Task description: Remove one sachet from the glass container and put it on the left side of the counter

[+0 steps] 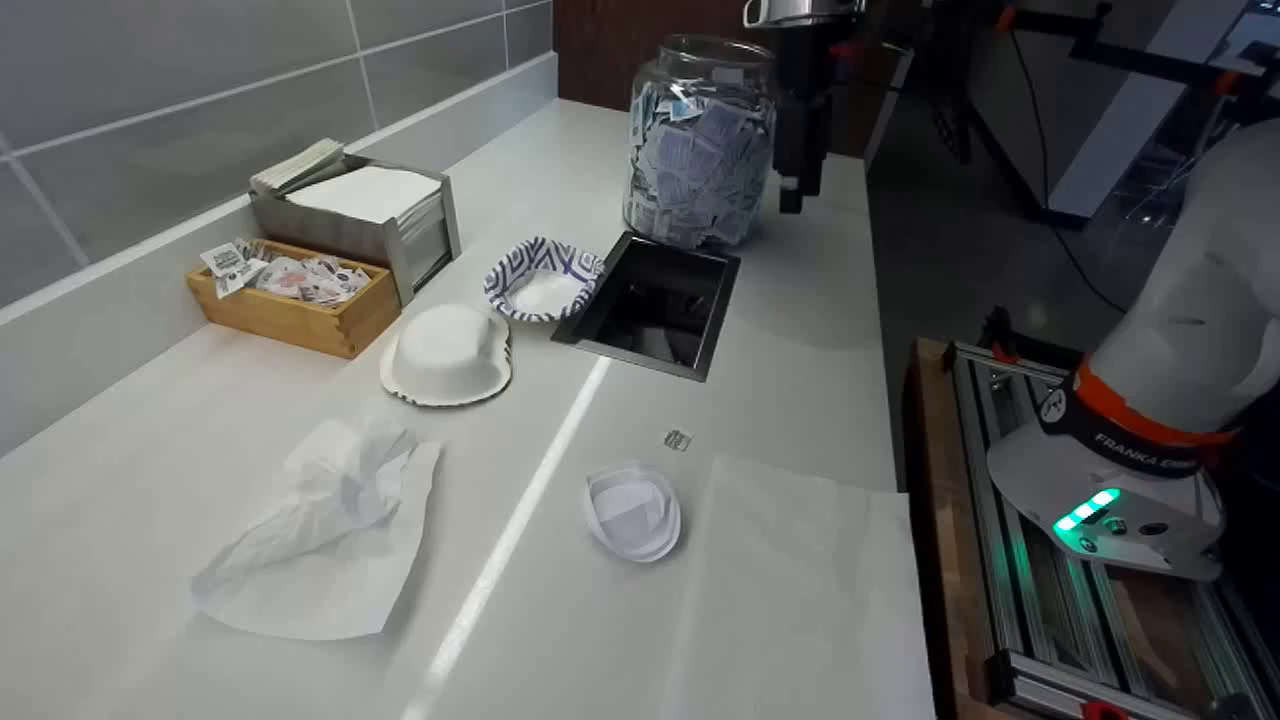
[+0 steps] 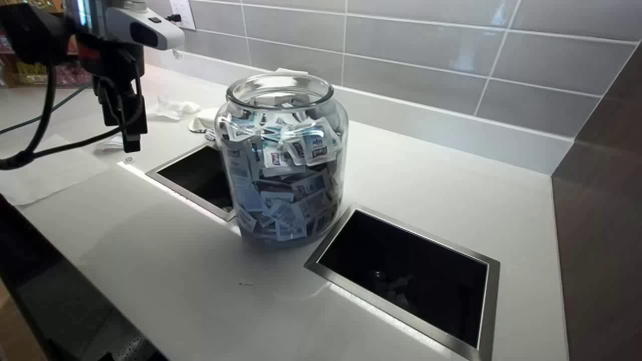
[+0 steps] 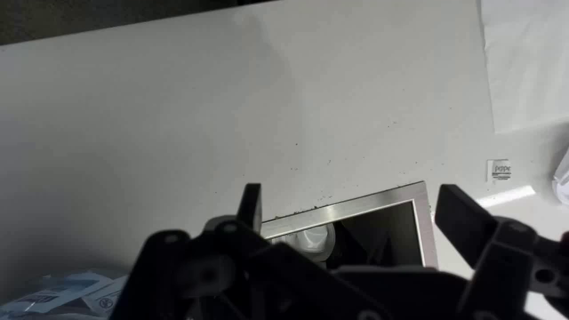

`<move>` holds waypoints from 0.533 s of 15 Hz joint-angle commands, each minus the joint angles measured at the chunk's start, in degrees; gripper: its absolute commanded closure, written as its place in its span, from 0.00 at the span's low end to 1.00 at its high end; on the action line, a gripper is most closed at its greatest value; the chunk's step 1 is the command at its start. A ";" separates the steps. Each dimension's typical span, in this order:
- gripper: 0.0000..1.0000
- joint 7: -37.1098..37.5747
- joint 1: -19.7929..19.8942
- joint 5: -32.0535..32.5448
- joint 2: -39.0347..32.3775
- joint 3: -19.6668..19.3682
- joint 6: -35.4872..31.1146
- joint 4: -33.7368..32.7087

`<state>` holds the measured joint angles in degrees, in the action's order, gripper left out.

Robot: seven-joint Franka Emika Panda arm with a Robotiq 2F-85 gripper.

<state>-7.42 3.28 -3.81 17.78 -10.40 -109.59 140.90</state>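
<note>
A clear, wide-mouthed glass jar [image 2: 281,107] stands upright on a smooth white counter [image 2: 190,281], packed with small, flat, white-and-blue sachets [image 2: 319,150]; the one to remove lies among them. The black two-fingered gripper [image 3: 350,202] is outside the jar, its fingers [image 3: 464,224] spread apart with nothing held between them. A sachet should prove light, thin and pliable, probably slippery on its faces, so a pinch on a raised edge or corner near the top seems best; a neighbour may cling to it. Glare on the glass makes it hard to tell which lies loose. The jar's rim looks breakable.
</note>
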 commanded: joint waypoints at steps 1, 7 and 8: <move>0.00 -0.26 0.99 -0.27 -0.07 0.93 0.18 -0.12; 0.00 -0.26 0.99 -0.27 -0.07 0.93 0.18 -0.12; 0.00 1.78 1.44 0.86 0.51 1.44 0.48 -0.49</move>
<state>-7.42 3.33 -3.80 17.78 -10.32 -109.59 140.90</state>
